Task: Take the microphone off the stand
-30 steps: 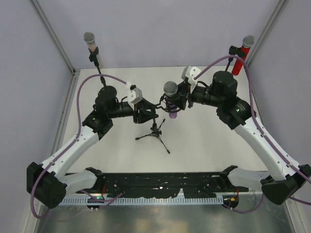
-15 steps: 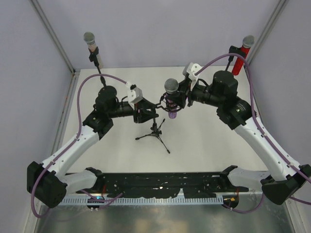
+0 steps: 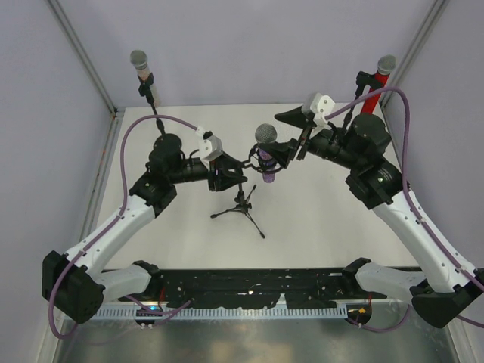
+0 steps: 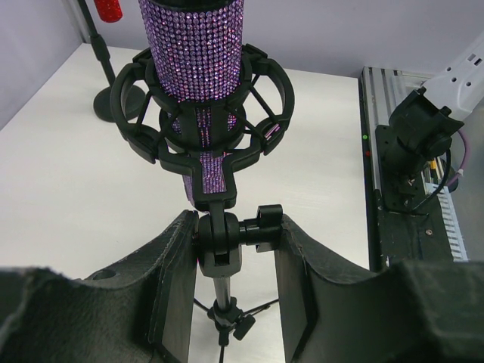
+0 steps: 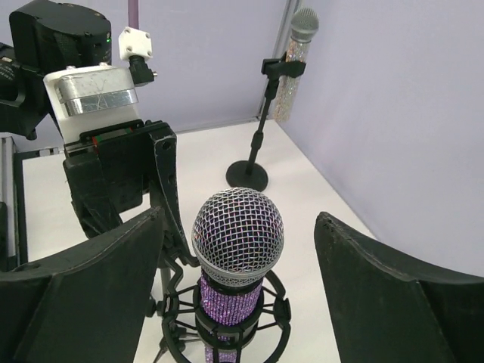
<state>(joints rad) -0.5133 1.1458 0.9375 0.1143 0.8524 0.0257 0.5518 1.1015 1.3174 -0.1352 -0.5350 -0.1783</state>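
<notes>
The microphone (image 3: 265, 151), purple glitter with a silver mesh head, stands upright in a black shock mount (image 4: 257, 91) on a small tripod stand (image 3: 240, 204). My left gripper (image 3: 231, 175) is shut on the stand's swivel joint (image 4: 219, 234) just under the mount, a pad pressed on each side. My right gripper (image 3: 293, 134) is open and wide, hovering to the right of the microphone's head and a little above it. In the right wrist view the microphone (image 5: 238, 234) sits between the two fingers with a clear gap on both sides.
A silver-headed mic on a tall stand (image 3: 141, 68) is at the back left corner, and a red one (image 3: 376, 87) at the back right. Their round bases rest on the white table. A black rail (image 3: 249, 283) runs along the near edge.
My right gripper has opened, let go of the microphone and moved up. The microphone stays in its mount. The left arm has not moved.
</notes>
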